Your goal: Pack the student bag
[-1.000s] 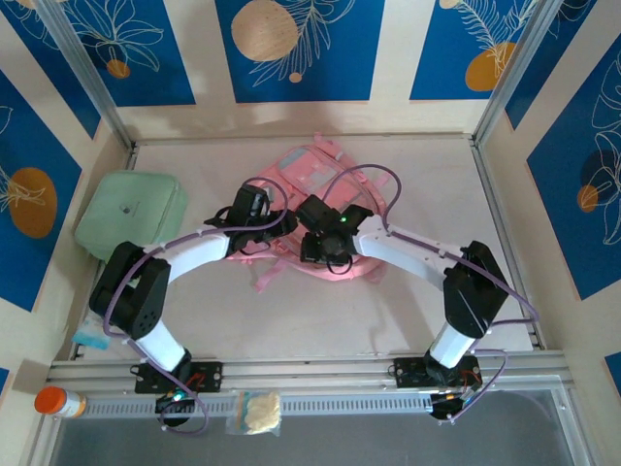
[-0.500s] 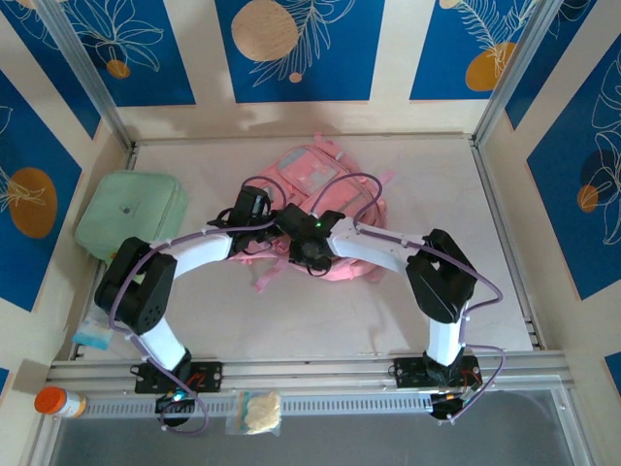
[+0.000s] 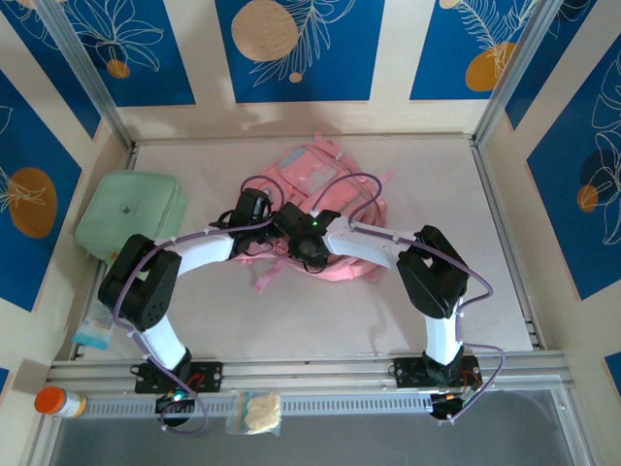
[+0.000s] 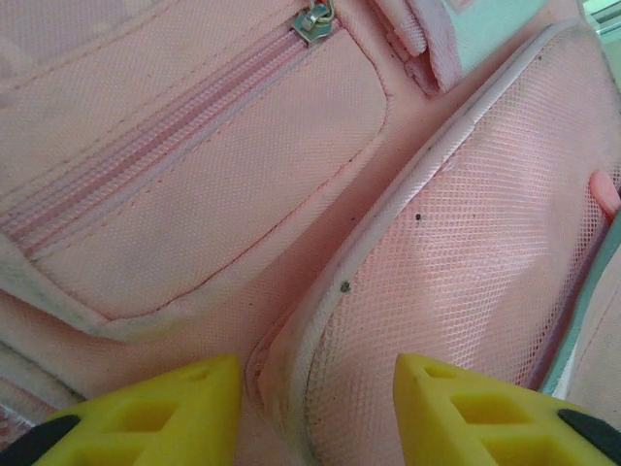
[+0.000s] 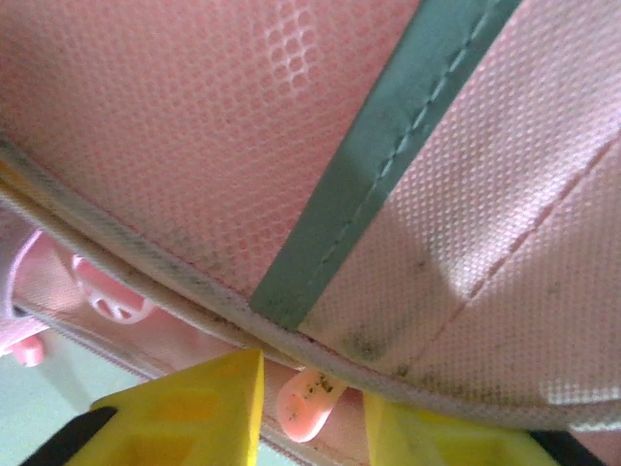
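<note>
One zipper pull marks the student bag, left wrist view.

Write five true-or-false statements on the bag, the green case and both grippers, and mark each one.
1. The bag lies in the middle of the table. True.
2. The green case sits on top of the bag. False: it lies apart, on the table's left side.
3. The left gripper has its fingers either side of the rim of a mesh pocket. True.
4. The right gripper hangs over bare table. False: it is close against the bag, with a pink tab between its fingers.
5. The zip in the left wrist view gapes open. False: its teeth are closed along the visible length.
</note>
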`<action>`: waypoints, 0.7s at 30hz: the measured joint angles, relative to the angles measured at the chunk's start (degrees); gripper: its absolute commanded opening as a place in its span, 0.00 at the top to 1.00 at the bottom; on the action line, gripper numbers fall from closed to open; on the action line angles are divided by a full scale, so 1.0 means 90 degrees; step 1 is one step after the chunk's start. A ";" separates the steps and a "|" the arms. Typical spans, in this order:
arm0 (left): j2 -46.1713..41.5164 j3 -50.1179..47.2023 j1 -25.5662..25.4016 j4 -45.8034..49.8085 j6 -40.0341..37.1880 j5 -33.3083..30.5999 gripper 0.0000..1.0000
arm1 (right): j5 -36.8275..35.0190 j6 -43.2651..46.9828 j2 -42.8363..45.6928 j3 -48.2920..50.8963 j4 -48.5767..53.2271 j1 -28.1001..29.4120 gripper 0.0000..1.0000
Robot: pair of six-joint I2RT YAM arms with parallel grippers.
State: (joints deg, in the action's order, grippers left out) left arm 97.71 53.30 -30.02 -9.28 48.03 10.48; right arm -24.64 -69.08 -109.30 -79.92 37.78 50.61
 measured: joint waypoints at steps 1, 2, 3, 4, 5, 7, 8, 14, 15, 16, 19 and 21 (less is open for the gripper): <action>0.0000 -0.0010 0.0000 -0.0019 0.0015 0.0000 0.55 | -0.0022 0.0012 -0.0034 0.0000 0.0002 0.0002 0.76; 0.0005 -0.0015 0.0000 -0.0029 0.0017 0.0000 0.55 | -0.0039 0.0053 -0.0051 -0.0002 0.0005 0.0002 0.78; 0.0019 -0.0017 0.0000 -0.0041 0.0019 -0.0002 0.56 | -0.0061 0.0100 -0.0063 -0.0002 0.0019 0.0002 0.80; 0.0034 -0.0017 0.0000 -0.0058 0.0017 -0.0015 0.55 | -0.0102 0.0143 -0.0073 -0.0002 0.0044 0.0002 0.84; 0.0046 -0.0017 0.0000 -0.0061 0.0019 -0.0027 0.55 | -0.0129 0.0197 -0.0073 -0.0002 0.0061 0.0007 0.88; 0.0061 -0.0017 0.0000 -0.0066 0.0017 -0.0075 0.55 | -0.0211 0.0289 -0.0073 0.0002 0.0087 0.0019 0.95; 0.0075 -0.0017 -0.0002 -0.0068 0.0017 -0.0107 0.55 | -0.0236 0.0345 -0.0070 0.0007 0.0085 0.0027 0.97; 0.0274 0.0027 -0.0027 -0.0148 0.0002 -0.0318 0.55 | -0.0435 0.0794 0.0104 0.0146 0.0029 0.0121 1.00; 0.0338 0.0073 -0.0027 -0.0165 -0.0007 -0.0340 0.56 | -0.0466 0.0908 0.0160 0.0189 0.0036 0.0138 1.00; 0.0398 0.0117 -0.0027 -0.0194 -0.0010 -0.0359 0.56 | -0.0505 0.1030 0.0231 0.0265 0.0041 0.0151 1.00; 0.0537 0.0216 -0.0041 -0.0216 -0.0015 -0.0413 0.56 | -0.0605 0.1348 0.0561 0.0571 0.0085 0.0151 1.00; 0.0593 0.0262 -0.0044 -0.0216 -0.0019 -0.0437 0.57 | -0.0719 0.1574 0.0884 0.0869 0.0114 0.0134 1.00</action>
State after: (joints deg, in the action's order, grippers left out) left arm 103.04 55.66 -30.41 -11.22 47.86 6.55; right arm -31.11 -54.92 -101.34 -72.10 38.81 51.81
